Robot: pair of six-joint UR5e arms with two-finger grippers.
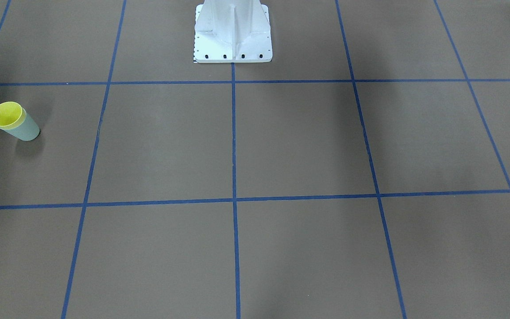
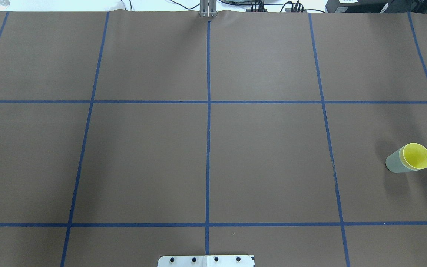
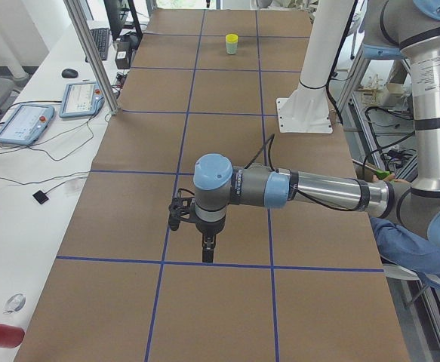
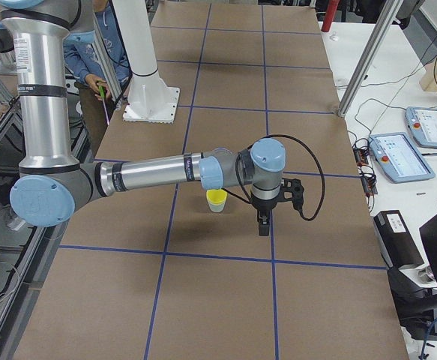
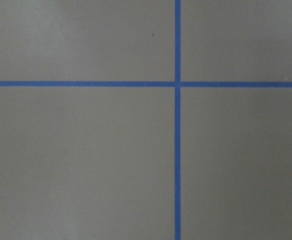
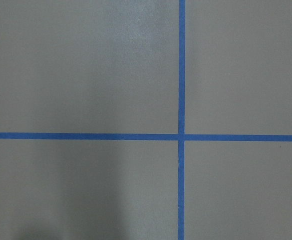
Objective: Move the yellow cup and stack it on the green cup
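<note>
Yellow cup (image 2: 416, 156) sits nested inside the green cup (image 2: 394, 162), the pair upright on the counter (image 2: 265, 159) out at the robot's right end. Right hand (image 4: 263, 223) hangs above that end and left hand (image 3: 207, 247) hovers far off. I cannot tell whether either is spread or pressed together.

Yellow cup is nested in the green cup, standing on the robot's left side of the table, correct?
Not quite. The yellow cup is nested in the green cup, but the pair stands on the robot's right side, as the overhead view shows.
</note>
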